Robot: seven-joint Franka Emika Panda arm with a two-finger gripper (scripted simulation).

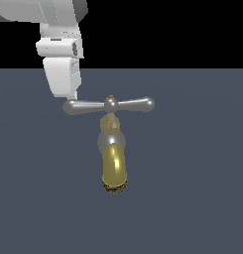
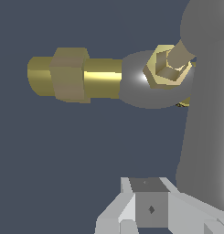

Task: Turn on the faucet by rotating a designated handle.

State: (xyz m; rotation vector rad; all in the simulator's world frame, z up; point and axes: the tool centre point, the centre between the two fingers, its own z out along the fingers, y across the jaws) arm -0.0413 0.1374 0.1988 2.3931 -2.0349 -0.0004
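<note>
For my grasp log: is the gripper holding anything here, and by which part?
Cannot be told: the gripper sits at one end of the handle, but no view shows fingers closed on it.

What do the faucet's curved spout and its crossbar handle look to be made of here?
The curved golden spout looks like polished brass: yellow-gold with a bright highlight along its curve. The slim silver crossbar handle looks like polished steel or chrome: grey with soft gleams on its rounded arms and central ball. Both are simulator renders, so the metals are only apparent.

A plain, dark slate-blue counter (image 1: 192, 198) fills the lower part of the exterior view, meeting a flat black background (image 1: 167, 34) along a straight horizontal edge above.
</note>
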